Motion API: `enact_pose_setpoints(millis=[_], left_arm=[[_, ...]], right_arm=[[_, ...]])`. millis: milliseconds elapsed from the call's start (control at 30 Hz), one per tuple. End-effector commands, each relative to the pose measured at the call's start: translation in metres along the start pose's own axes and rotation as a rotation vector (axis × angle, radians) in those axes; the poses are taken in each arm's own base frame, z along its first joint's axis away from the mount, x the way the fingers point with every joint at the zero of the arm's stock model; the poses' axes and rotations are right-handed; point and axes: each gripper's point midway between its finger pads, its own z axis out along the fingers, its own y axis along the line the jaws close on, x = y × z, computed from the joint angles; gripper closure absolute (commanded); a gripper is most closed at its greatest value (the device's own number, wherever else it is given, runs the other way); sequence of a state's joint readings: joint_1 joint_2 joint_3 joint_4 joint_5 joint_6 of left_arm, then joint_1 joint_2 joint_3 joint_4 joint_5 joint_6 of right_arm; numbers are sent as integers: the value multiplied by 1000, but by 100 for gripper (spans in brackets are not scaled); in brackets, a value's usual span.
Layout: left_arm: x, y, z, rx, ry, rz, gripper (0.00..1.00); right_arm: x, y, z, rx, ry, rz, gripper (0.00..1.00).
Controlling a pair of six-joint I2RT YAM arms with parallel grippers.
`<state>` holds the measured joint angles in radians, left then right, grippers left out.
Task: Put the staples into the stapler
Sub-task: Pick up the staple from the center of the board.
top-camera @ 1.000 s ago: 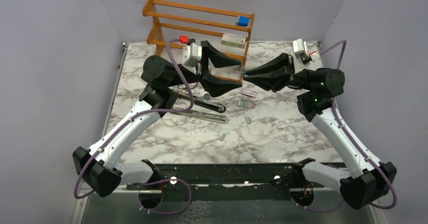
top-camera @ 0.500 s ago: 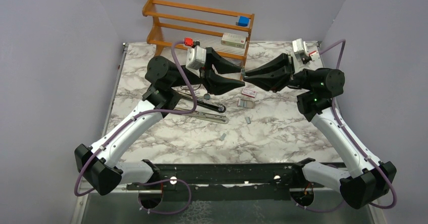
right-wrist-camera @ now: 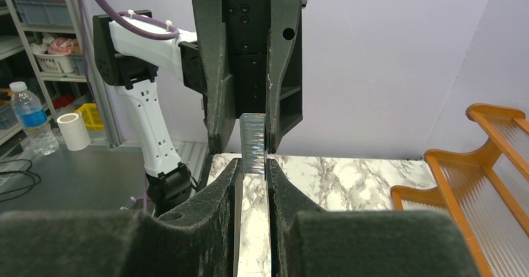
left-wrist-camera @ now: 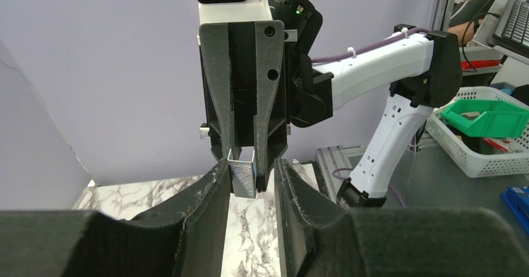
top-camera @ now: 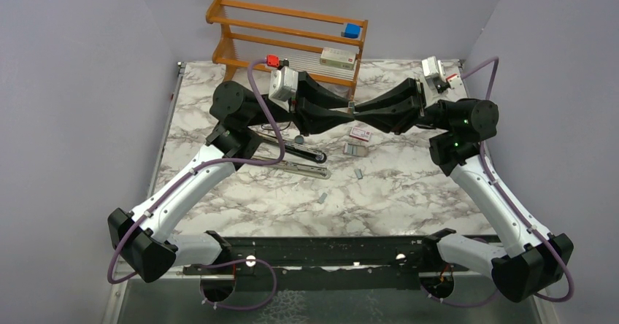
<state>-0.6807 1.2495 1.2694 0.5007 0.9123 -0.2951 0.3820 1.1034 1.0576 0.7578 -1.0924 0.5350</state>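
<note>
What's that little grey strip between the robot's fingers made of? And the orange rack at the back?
Those are the staples: metal by the look, silvery-grey with a dull sheen and fine ridges where the single staples join. As for the rack, it looks like wood under a glossy orange-brown varnish. Its rounded rails and end pieces suggest that, though painted plastic cannot be ruled out.

Marble-patterned table [top-camera: 409, 193]; at its far edge, a wooden rack [top-camera: 285, 12] carrying a blue block [top-camera: 352, 31] on the top rail and a pale box [top-camera: 338, 58] on a lower shelf. Small red-and-white box [top-camera: 359, 133] lies mid-table.
</note>
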Motion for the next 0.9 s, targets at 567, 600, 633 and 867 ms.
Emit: enact_pose_setpoints(millis=[567, 600, 633, 867], left_arm=[[-19, -3, 2, -2, -47, 50, 96], [-19, -4, 1, -2, -47, 52, 98], [-19, -3, 1, -3, -46, 55, 99], [-11, 3, -9, -31, -22, 61, 100]], right_arm=[[-11, 5, 1, -15, -12, -22, 70], [-12, 5, 1, -14, -13, -25, 66], [-12, 6, 0, -12, -13, -33, 62], [-18, 2, -9, 109, -20, -104, 47]])
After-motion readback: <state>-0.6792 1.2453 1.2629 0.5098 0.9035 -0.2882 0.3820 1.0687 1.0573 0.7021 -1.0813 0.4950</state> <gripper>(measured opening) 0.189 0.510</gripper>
